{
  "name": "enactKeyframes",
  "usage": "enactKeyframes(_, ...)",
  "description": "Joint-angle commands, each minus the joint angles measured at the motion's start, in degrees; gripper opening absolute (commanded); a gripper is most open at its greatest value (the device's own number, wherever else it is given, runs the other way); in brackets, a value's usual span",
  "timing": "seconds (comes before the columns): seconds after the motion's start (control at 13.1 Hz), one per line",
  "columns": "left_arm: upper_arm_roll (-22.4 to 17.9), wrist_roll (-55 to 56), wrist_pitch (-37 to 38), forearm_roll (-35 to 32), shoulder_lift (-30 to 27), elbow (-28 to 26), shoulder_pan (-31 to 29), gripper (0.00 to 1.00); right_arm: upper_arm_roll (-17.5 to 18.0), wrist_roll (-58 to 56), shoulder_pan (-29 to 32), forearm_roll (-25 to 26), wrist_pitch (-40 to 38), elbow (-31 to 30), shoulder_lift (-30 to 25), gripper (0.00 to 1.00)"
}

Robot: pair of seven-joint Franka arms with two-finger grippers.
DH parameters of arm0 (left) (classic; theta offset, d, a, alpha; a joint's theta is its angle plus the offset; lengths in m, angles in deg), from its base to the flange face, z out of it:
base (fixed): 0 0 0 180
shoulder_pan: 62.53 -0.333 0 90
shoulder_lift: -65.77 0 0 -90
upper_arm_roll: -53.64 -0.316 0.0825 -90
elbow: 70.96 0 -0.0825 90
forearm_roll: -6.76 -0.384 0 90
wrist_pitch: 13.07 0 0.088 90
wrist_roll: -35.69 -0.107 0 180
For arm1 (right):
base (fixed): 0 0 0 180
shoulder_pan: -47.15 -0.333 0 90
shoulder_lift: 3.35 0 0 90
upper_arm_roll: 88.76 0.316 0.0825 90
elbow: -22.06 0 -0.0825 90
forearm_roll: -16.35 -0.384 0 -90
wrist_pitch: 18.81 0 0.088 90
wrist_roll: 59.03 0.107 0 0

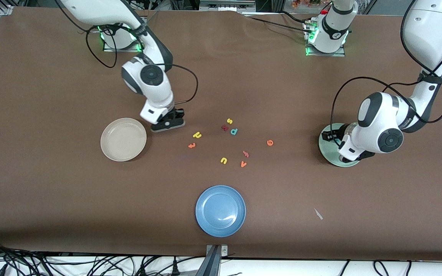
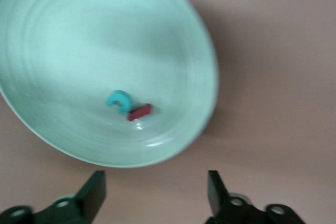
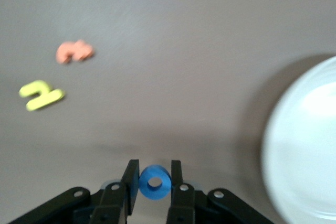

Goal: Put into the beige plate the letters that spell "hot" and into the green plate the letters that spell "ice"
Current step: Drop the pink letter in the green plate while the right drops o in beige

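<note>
The right claw (image 3: pixel 155 183) is closed on the blue o (image 3: pixel 154 182), which sits pinched between its two fingers. It hangs over bare desk (image 1: pixel 52 199) just beside the beige plate (image 1: pixel 123 139), on the side toward the loose letters. The plate looks empty, so the o likely goes in first. The plate rim is close, so only a short move over the edge is needed, and nothing stands in the way.

The left claw (image 2: pixel 156 195) is open and holds nothing. It hangs over the edge of the green plate (image 1: pixel 330 158). In that plate lie the teal c (image 2: pixel 120 100) and the dark red i (image 2: pixel 140 112), touching each other near the middle. The open fingers fit a letter just let go.

The orange e (image 1: pixel 269 142) lies on the desk between the green plate and the letter pile, with free room all around it. The yellow h (image 1: pixel 197 135) and orange t (image 1: pixel 192 145) lie near each other, close to the right claw. The blue plate (image 1: pixel 220 210) sits nearer to the camera, well apart from everything.
</note>
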Motion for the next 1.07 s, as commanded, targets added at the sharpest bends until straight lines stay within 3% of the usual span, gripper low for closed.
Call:
enactKeyframes(0.0,3.53,8.90,0.17,1.29,-0.77,2.33,1.96,1.00,4.60,-6.23,7.76,-4.16,-3.73,-1.92,-6.31,0.16)
enactKeyframes(0.15,3.64,13.31,-0.88,1.29,-0.68,2.95,6.16,1.00,4.52,-14.13,12.15,-5.24,-5.07,-1.91,-7.99,0.16)
enactKeyframes(0.38,3.46,20.60,-11.39,0.24,0.46,1.47,11.62,1.00,4.43,-22.42,17.18,-5.41,-5.07,-1.83,-7.47,0.19)
enactKeyframes(0.53,3.37,23.86,-19.13,0.23,0.99,-1.60,13.39,1.00,4.43,-22.44,17.19,-5.50,-5.07,-2.00,-7.38,0.59)
enactKeyframes(0.76,3.28,29.03,-24.95,-3.70,4.50,-2.15,15.06,1.00,4.52,-21.91,17.19,-5.50,-5.16,-2.00,-7.21,0.61)
enactKeyframes(0.99,3.37,40.01,-29.09,-16.43,8.89,-1.44,16.47,1.00,6.35,-14.65,16.49,-8.12,-4.98,-1.48,-6.07,0.61)
